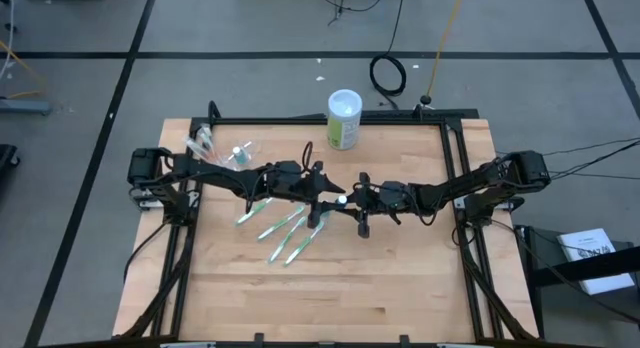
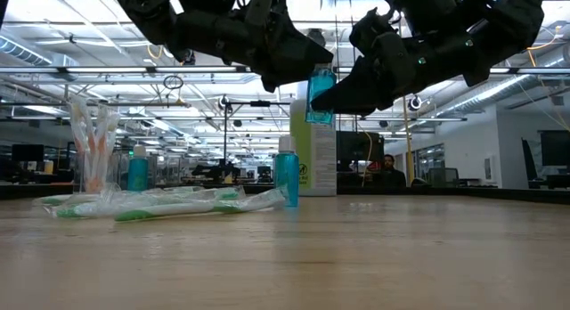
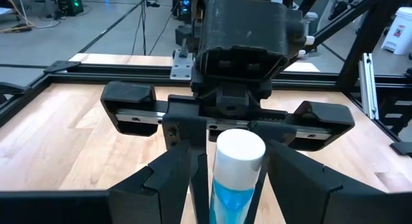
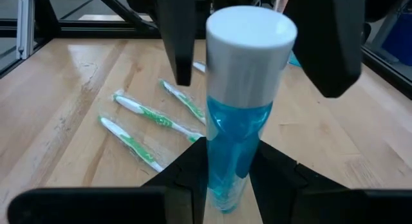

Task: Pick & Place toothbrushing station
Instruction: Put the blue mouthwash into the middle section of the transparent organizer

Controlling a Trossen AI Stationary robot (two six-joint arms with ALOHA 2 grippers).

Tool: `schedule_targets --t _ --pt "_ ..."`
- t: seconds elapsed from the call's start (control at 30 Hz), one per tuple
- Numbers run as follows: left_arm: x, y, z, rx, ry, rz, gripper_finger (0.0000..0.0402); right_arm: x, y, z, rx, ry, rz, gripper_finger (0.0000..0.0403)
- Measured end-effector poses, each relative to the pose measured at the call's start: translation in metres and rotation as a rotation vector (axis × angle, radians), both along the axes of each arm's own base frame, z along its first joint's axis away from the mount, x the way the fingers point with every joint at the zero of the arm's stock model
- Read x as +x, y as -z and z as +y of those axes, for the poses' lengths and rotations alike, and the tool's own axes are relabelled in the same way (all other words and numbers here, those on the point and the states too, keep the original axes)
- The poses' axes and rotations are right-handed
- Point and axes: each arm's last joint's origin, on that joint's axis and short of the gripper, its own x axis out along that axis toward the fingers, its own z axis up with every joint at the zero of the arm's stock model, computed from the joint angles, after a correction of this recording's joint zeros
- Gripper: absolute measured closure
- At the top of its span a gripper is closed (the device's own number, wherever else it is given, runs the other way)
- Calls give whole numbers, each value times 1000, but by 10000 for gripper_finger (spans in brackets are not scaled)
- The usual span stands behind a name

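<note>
My right gripper (image 1: 353, 202) is shut on a small teal tube with a white cap (image 1: 341, 199), held up over the middle of the table. My left gripper (image 1: 327, 195) faces it, open; its fingers (image 4: 178, 44) stand wide on either side of the cap, apart from it. A clear cup (image 1: 205, 144) with pale pinkish toothbrushes stands at the far left. Several green-and-white toothbrushes (image 1: 282, 226) lie flat on the table below the arms. A second teal tube (image 2: 287, 178) stands upright on the table. My right gripper pinches the tube's teal body (image 4: 226, 161), below the cap, between its two fingers. The fingers come about level from the table's right side. The tube stands upright, cap up, lifted clear of the table (image 2: 321, 96).
A bigger green-and-white canister (image 1: 344, 119) stands at the table's far edge. Clear plastic with another tube (image 1: 240, 153) lies beside the cup. A black frame (image 1: 455, 178) runs along the table's sides. Bare wood shows on the near half (image 1: 330, 298).
</note>
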Motion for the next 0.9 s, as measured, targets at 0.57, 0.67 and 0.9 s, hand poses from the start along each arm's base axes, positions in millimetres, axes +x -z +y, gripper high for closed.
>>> schedule_targets --t 0.57,0.67,0.9 --pt "0 0 0 -23 0 1 202 0 0 0 0 1 1 312" --pt "-2 1 0 -77 -12 32 202 0 0 0 1 1 4 312" --pt "-3 -2 1 -97 -28 33 202 0 0 0 1 1 5 312"
